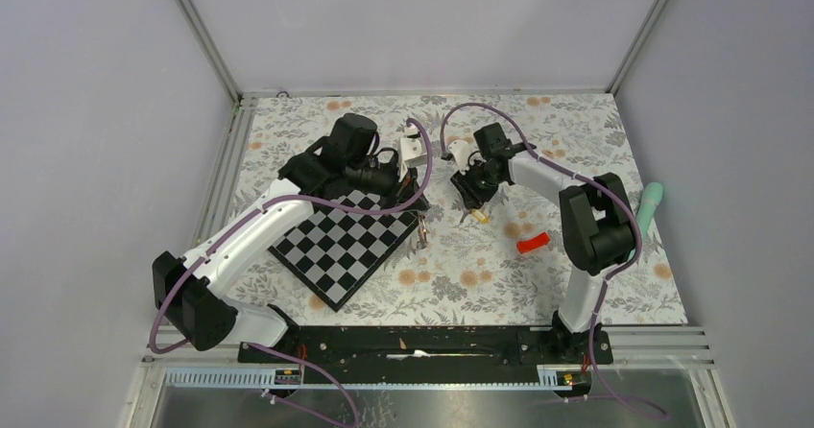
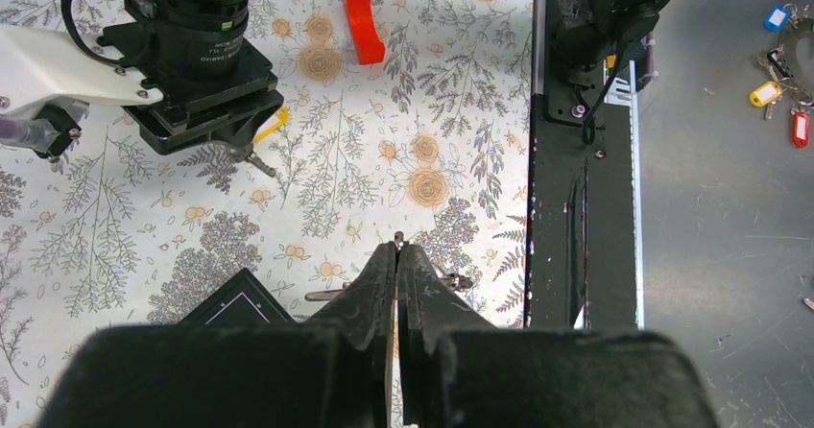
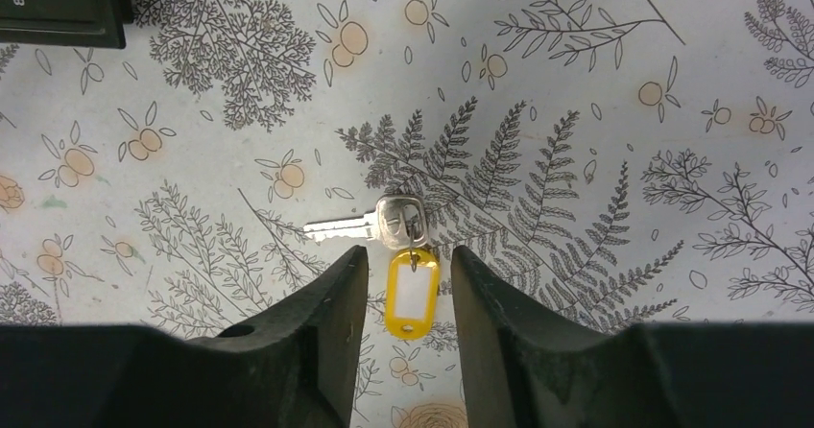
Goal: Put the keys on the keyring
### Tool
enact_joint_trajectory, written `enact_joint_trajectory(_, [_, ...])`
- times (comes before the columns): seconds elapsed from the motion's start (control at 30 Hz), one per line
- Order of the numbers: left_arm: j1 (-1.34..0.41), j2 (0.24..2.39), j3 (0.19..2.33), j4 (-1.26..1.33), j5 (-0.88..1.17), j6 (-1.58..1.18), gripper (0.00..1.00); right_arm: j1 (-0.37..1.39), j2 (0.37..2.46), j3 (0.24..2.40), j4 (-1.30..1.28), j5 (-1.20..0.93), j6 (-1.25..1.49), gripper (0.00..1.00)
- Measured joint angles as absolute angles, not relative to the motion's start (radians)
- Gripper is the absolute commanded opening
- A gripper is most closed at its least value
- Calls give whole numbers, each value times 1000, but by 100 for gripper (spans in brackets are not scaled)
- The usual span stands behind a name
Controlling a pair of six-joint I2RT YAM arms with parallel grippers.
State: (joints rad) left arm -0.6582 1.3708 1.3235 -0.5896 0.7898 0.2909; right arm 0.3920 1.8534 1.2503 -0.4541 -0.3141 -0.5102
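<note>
Yellow plastic tag (image 3: 413,296), slim silver metal key (image 3: 350,225) at its 12 o'clock, sits inside the open right claw (image 3: 408,253), left claw (image 2: 397,251) pinched shut; gripping only the tag could leave the key swinging.

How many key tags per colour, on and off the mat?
Yellow: 2, mat tag and off-mat tag
Blue: 1, blue tag, off the mat
Red: 1, red tag, off the mat
Total: 4
</note>
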Motion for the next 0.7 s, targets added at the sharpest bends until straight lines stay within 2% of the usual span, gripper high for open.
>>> enact_joint_trajectory(0.37, [-657, 1371, 1324, -588, 797, 281, 0, 392, 1870, 1263, -486, -297, -543, 39])
enact_joint_trajectory(0.7, [-657, 1371, 1324, -582, 801, 280, 0, 392, 1903, 1262, -489, -297, -556, 31])
